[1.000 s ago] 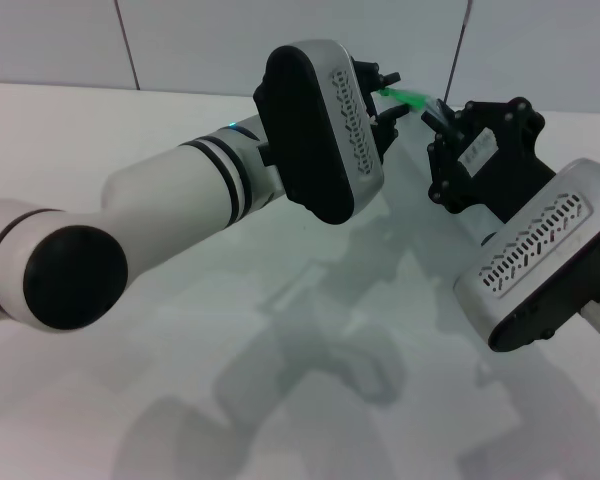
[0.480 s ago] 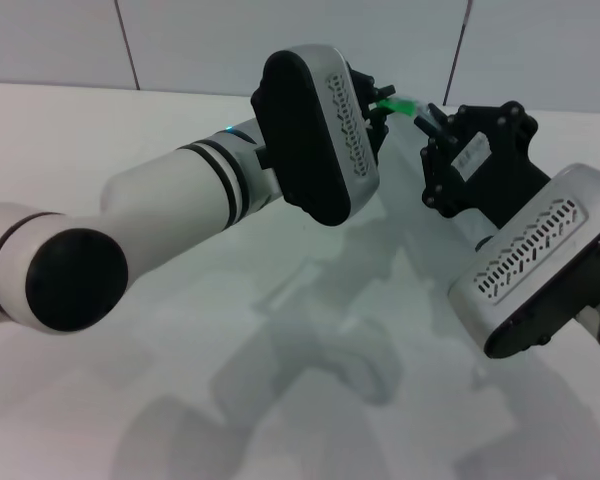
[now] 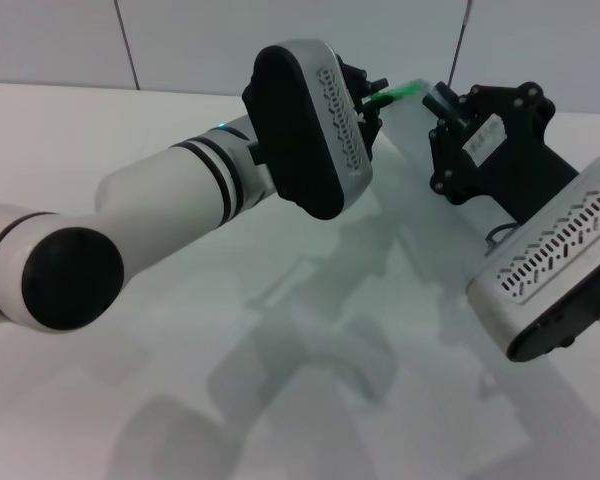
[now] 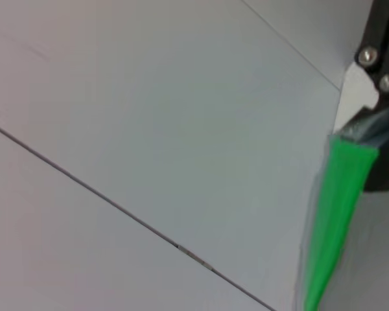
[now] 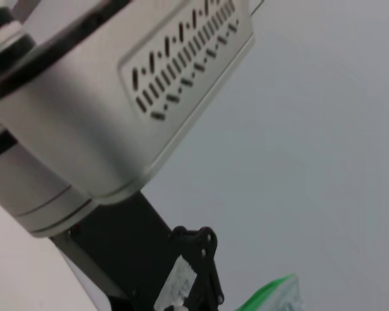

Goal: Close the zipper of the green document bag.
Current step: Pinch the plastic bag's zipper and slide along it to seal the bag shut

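The zipper (image 3: 400,91) shows as a short bright green strip stretched between my two grippers, raised at the far side of the table. The left gripper (image 3: 370,95) is shut on its near end; in the left wrist view a dark finger (image 4: 384,162) clamps the end of the zipper (image 4: 334,220). On the far end of the strip, the right gripper (image 3: 438,100) is closed, and the slider tab is hidden by its fingers. The translucent green document bag (image 3: 410,190) hangs and trails below them onto the table. The right wrist view shows the zipper (image 5: 272,293) beside the left gripper (image 5: 189,285).
The white table (image 3: 130,140) spreads all around. A pale panelled wall (image 3: 230,40) stands right behind the grippers. My left forearm (image 3: 180,210) crosses the foreground and hides much of the bag's left side.
The right gripper has drawn to the right and slightly up, away from the left one. More green strip now shows between them. The left gripper shifted a little left.
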Motion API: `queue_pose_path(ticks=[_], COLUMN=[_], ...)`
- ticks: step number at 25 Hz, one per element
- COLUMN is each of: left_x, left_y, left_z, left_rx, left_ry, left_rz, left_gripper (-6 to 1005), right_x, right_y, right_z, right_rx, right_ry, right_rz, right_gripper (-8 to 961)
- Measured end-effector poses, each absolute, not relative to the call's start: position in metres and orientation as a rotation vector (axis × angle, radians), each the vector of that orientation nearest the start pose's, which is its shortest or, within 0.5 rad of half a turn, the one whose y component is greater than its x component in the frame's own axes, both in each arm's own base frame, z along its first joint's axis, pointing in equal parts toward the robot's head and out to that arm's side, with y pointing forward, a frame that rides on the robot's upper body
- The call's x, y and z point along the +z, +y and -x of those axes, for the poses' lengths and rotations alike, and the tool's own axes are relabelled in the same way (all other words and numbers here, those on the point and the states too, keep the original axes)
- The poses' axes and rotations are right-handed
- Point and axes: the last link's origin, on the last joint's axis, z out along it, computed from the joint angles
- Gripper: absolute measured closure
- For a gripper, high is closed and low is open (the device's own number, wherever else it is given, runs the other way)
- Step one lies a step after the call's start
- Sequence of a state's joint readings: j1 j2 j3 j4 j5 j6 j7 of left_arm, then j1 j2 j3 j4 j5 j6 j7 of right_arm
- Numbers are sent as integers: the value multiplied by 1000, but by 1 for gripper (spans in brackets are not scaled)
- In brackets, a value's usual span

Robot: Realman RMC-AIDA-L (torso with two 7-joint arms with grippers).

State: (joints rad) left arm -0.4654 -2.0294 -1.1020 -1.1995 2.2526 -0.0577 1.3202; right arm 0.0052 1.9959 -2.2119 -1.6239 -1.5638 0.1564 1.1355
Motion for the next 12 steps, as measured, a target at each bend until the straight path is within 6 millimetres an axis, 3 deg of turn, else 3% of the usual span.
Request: queue_pose_path(ticks=[12], left_x=[-70], left_y=[388], left_z=[129], left_rx=[-64], left_ry=[411], left_rz=[2154], left_gripper=[915], right_x=[-20], right_y=[285], right_z=[-125], right_rx=[270], right_ry=[-208], right_rz=[1975], right_gripper=[798])
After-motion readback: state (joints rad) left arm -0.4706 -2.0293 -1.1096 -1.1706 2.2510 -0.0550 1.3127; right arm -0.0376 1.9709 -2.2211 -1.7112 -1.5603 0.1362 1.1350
